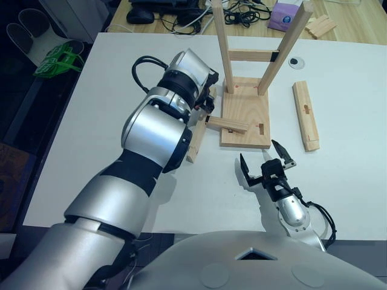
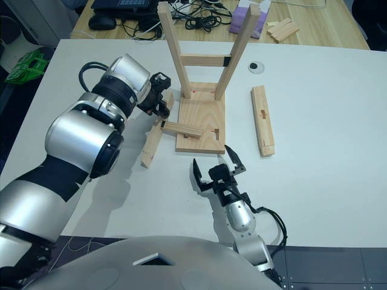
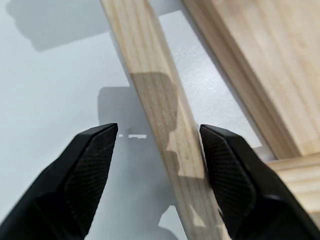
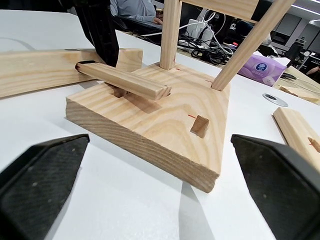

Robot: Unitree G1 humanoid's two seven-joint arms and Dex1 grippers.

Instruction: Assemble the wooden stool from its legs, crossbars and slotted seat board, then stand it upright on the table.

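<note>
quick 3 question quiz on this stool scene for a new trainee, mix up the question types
1. How many legs stand upright in the seat board?
2. True or false: the right gripper is open and holds nothing.
3. The left gripper has its fingers on either side of which part?
A) the leg lying left of the board
B) the crossbar between the upright legs
C) the loose leg right of the board
Key: 1) two 2) true 3) A

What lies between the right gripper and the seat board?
Only bare white table, seen plainly in the right wrist view; the open right gripper faces the seat board.
</note>
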